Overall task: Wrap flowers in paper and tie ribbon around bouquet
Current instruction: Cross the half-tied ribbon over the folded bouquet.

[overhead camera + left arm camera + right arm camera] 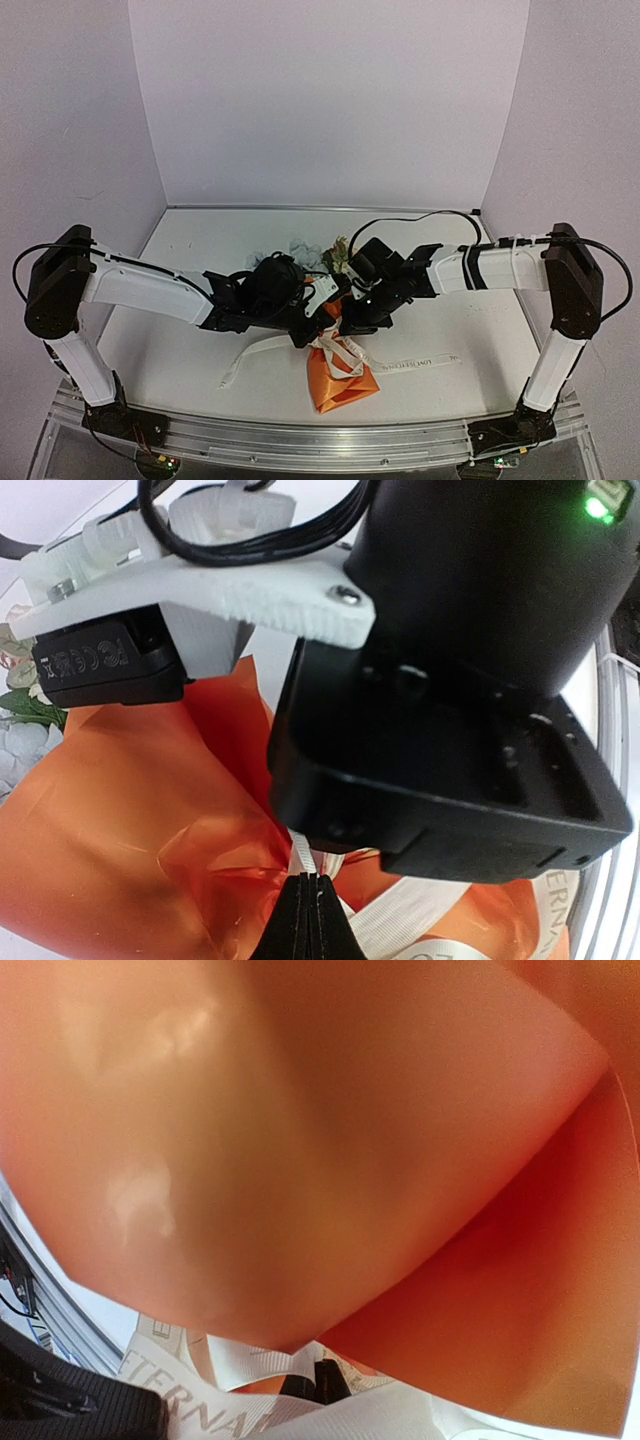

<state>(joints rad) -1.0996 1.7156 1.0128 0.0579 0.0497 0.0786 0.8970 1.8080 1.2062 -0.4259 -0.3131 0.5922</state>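
Ribbon (302, 852) — tight in left gripper (316, 882)

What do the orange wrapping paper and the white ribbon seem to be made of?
The orange paper: thin, glossy sheet, perhaps coated paper or film; it shines and creases sharply. The ribbon: flat woven fabric, cream, matt; fine ribbing and printed lettering show.

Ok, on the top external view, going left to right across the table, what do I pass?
left arm → ribbon's left tail → orange paper bouquet → ribbon's lettered right tail → right arm. The tangle above the bouquet overlaps, so I left it out.
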